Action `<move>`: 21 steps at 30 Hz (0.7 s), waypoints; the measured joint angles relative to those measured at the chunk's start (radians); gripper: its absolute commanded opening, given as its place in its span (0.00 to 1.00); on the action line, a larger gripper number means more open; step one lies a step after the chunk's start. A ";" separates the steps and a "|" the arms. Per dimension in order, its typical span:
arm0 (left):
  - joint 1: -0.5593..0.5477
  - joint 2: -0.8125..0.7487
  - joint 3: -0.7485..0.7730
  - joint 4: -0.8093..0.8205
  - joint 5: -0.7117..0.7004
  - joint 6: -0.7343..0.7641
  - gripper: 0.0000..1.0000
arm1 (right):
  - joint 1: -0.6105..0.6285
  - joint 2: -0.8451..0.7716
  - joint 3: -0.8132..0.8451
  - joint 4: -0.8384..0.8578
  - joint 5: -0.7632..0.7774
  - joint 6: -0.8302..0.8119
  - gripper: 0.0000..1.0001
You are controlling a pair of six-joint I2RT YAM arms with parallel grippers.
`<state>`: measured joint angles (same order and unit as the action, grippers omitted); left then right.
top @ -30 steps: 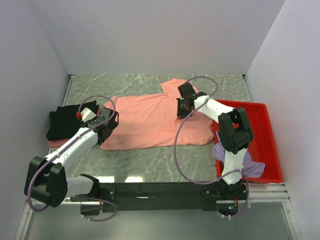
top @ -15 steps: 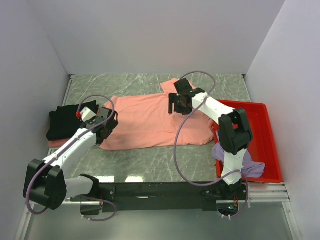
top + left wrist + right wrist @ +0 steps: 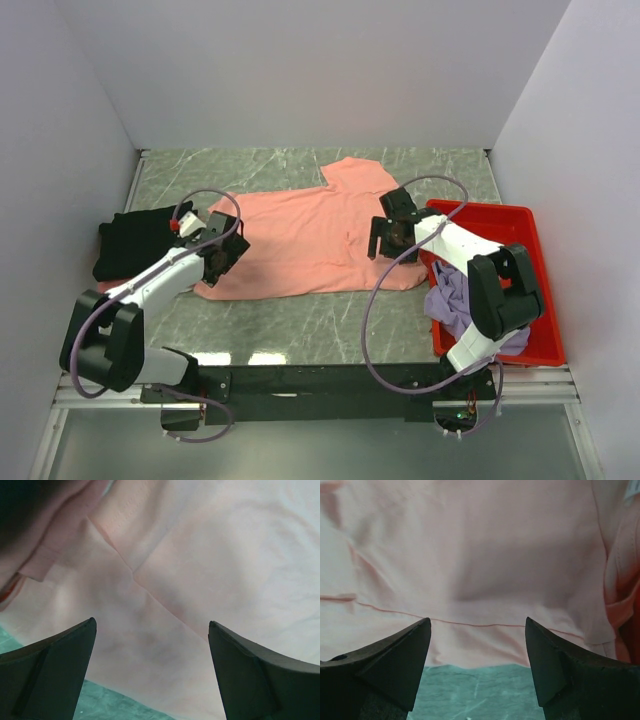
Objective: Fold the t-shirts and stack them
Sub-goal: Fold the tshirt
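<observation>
the soft, limp salmon-pink t-shirt (image 3: 300, 235) is spread flat mid-frame, judged best pinched at its lower hem corners, above which the left gripper (image 3: 222, 257) and right gripper (image 3: 385, 238) are held wide open.

From overhead I see the salmon-pink shirt (image 3: 300, 235) spread flat across the middle of the table (image 3: 250, 170), with one sleeve pointing toward the far wall. My left gripper (image 3: 228, 258) sits over its left edge. My right gripper (image 3: 383, 238) is over its right side, near the red tray (image 3: 525, 235). A folded black shirt (image 3: 130, 245) lies at the far left. A lavender shirt (image 3: 450, 295) is bunched against the tray's left wall.
</observation>
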<state>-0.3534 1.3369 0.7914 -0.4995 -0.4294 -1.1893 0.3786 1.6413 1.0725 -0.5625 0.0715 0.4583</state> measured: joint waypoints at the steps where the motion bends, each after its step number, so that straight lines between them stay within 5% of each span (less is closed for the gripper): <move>1: -0.001 0.012 0.000 0.008 0.008 0.000 0.99 | -0.007 0.000 -0.015 -0.001 0.000 0.002 0.82; 21: -0.026 0.177 0.045 0.066 0.055 0.023 0.99 | -0.084 -0.071 -0.218 0.145 -0.021 0.060 0.83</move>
<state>-0.3794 1.5143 0.8368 -0.4335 -0.3744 -1.1667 0.2943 1.5707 0.8547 -0.4175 0.0502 0.5179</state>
